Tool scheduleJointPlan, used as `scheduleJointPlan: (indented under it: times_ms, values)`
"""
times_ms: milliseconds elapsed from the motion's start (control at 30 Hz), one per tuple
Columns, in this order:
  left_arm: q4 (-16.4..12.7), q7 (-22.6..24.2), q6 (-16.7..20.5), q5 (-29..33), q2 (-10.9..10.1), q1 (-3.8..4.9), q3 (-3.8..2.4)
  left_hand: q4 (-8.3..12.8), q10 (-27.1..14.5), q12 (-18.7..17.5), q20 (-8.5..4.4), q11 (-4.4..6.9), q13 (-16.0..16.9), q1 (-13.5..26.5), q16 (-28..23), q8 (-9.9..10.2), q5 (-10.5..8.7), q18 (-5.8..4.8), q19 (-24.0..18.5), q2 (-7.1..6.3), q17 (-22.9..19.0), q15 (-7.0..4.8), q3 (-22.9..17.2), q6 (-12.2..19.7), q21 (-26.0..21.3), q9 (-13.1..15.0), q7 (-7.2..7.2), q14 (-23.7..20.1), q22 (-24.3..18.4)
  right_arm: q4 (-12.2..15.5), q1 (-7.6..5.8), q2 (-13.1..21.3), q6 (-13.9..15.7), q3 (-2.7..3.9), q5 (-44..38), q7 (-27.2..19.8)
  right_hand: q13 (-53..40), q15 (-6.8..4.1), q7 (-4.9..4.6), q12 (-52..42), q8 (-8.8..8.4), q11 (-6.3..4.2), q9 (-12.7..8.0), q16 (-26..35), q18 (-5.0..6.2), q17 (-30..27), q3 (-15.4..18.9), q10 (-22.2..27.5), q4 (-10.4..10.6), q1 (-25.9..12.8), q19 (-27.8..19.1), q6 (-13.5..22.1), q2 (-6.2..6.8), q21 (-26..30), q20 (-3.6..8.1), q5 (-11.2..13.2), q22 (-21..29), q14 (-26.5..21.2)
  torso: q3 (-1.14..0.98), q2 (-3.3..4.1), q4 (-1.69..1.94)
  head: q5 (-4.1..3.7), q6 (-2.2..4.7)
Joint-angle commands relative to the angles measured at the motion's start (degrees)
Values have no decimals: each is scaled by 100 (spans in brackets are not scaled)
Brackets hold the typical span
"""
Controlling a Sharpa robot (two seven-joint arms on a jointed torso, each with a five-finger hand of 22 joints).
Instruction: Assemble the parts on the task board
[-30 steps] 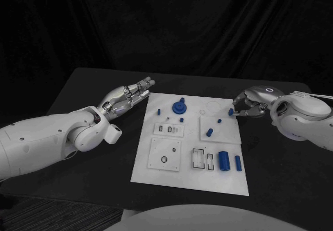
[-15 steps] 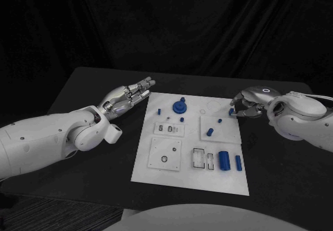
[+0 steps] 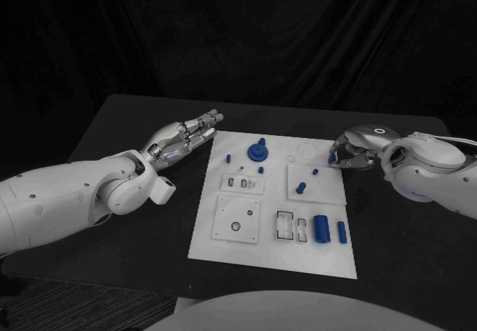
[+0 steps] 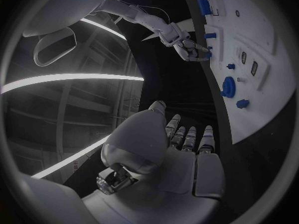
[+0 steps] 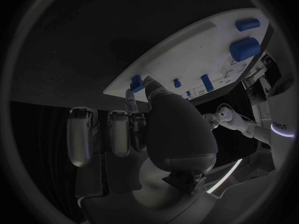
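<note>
- The right hand (image 3: 350, 153) is at the far right edge of the task board (image 3: 249, 248), and a small blue part (image 3: 332, 159) is just at its fingertips, on the side of the hand that faces the board.
- In the right wrist view this part (image 5: 134, 83) stands at the corner of the board, and one finger (image 5: 148, 87) of the right hand (image 5: 156, 129) touches it or nearly touches it — I cannot tell if it is really pinched, so I cannot say whether this hand holds it or is only closed beside it.
- The other fingers of this hand are curled in, not spread.
- The part looks short and upright; its long axis seems to point up from the board, but it is too small to be sure.
- The left hand (image 3: 184, 138) hovers beside the far left edge of the board with its fingers straight and a little apart, holding nothing; the left wrist view shows the same flat hand (image 4: 177, 154).
- The right hand is clearly nearer to the small part — the left one is well apart from it, across the whole board.
- My judgement: the coming move depends on this contact at the fingertips, and the part lies ahead of the right hand, toward the board's middle.
</note>
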State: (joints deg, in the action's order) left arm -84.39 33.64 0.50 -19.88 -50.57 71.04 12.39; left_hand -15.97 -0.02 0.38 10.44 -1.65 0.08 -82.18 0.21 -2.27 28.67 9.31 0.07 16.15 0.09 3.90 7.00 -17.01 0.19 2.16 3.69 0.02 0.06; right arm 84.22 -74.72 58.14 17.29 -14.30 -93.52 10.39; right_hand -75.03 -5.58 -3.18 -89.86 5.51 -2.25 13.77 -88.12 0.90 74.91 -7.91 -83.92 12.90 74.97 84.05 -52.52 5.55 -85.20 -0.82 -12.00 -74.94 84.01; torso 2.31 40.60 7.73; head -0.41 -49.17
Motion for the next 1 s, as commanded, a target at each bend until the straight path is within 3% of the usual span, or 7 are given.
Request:
scheduleJointPlan:
  times_ms: [33,567,667,800,1000]
  values:
    - [-7,41,-91,3,5,-10,-5,10,2,-38,51,-23,-8,-11,-21,-22,22,101,-7,-3,-9,24,-28,-47,-19,8,-2,-2,-6,-7,21,-6,12,3,-37,69,-1497,40,-10,-14,37,42,46,-9,37,1271,-17,-608,-71,88,361,-50,-6,28,-43,-212,-1338,548,2,0,-1,-10,-11]
    - [-1,5,-135,3,8,-12,-5,9,2,-38,56,-30,-8,-10,-21,-24,21,101,-7,-2,-9,28,-32,-57,-19,9,4,-2,-6,-60,29,-82,66,4,-37,189,-1497,44,-17,-14,68,48,99,-2,43,1260,-47,-608,-77,81,350,-123,-97,52,-47,-285,-1330,545,0,2,9,-18,-43]
    - [-6,-2,-144,3,5,-12,-5,9,2,-38,62,-39,-8,-9,-21,-25,22,101,-7,-1,-9,32,-37,-62,-19,10,11,-2,-6,-81,32,-111,67,4,-37,196,-1497,42,-11,-14,111,40,160,-6,43,1265,-83,-608,-133,113,350,-229,-148,53,-45,-464,-1330,546,1,2,2,-2,-52]
    - [-12,-12,-152,3,0,-13,-5,9,2,-38,62,-39,-8,-9,-21,-25,22,101,-7,-1,-9,32,-37,-62,-19,10,11,-2,-6,-84,51,-121,125,5,-37,219,-1497,19,21,-14,230,12,320,-3,43,1258,-186,-608,-299,214,349,-492,-216,54,-25,-937,-1330,544,2,2,2,1,-58]
    - [-24,-21,-160,3,-12,-14,-5,11,2,-38,70,-48,-8,-11,-21,-27,24,101,-7,0,-9,36,-44,-73,-19,11,18,-2,-6,-18,77,-99,494,7,-37,254,-1497,11,22,-14,354,7,508,0,42,1251,-324,-608,-514,328,350,-745,-276,51,-16,-1343,-1331,543,0,-1,-5,31,-73]
